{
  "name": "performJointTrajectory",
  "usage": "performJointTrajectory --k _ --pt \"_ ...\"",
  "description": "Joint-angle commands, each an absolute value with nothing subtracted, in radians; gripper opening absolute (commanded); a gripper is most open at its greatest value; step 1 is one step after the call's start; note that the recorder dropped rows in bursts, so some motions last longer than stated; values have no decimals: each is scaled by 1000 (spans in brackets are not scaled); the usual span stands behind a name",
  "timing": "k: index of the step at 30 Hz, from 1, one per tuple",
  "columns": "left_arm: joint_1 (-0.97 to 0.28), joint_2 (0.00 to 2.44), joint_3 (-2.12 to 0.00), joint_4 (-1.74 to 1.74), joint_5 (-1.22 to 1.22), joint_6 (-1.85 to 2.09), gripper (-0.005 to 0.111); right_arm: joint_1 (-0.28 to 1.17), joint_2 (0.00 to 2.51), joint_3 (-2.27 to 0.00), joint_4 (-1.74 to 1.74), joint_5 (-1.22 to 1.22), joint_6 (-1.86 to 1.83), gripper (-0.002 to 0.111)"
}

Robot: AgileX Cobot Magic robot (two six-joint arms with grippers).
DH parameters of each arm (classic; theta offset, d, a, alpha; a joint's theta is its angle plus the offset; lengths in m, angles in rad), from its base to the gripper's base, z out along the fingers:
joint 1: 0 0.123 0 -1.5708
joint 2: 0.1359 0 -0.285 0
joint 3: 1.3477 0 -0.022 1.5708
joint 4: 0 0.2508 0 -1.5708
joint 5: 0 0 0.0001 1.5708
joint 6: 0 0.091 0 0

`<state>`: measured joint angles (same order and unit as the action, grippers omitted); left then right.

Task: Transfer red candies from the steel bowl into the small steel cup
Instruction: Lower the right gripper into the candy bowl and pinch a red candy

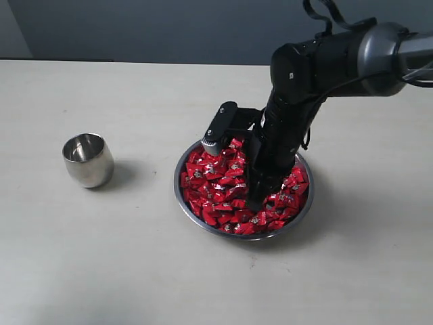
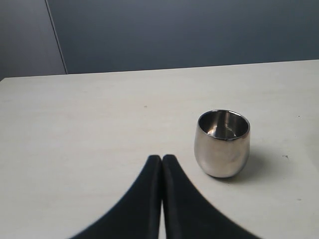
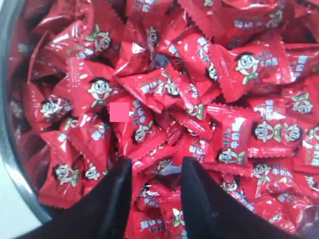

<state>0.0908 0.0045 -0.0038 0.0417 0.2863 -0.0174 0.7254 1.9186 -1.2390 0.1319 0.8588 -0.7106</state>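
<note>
The steel bowl (image 1: pixel 177 189) sits at the middle of the table, heaped with red candies (image 1: pixel 216 186). My right gripper (image 1: pixel 256 200) points down into the pile on the bowl's right half. In the right wrist view its jaws stand apart, right gripper (image 3: pixel 155 167) open, tips among the red candies (image 3: pixel 164 84), with wrappers lying loose between them and the bowl's rim (image 3: pixel 10 149) at the edge. The small steel cup (image 1: pixel 88 160) stands upright at the left, nothing showing inside. My left gripper (image 2: pixel 162 158) is shut, empty, and some way off from the cup (image 2: pixel 222 144); it does not show in the exterior view.
The pale tabletop (image 1: pixel 135 271) stretches around bowl and cup. A dark wall (image 1: pixel 169 27) runs along the far edge. The right arm's bulky black body (image 1: pixel 304 74) hangs over the bowl's far right side.
</note>
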Motion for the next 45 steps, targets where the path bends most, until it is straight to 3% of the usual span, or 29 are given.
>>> performJointTrajectory --k 1,13,45 --pt "83 0 0 42 284 -20 0 733 1933 -1297 62 858 -705 34" --pt "83 0 0 42 284 -20 0 733 1997 -1411 -44 889 -700 34" --pt "83 0 0 42 284 -20 0 733 2093 -1411 -47 877 -678 34"
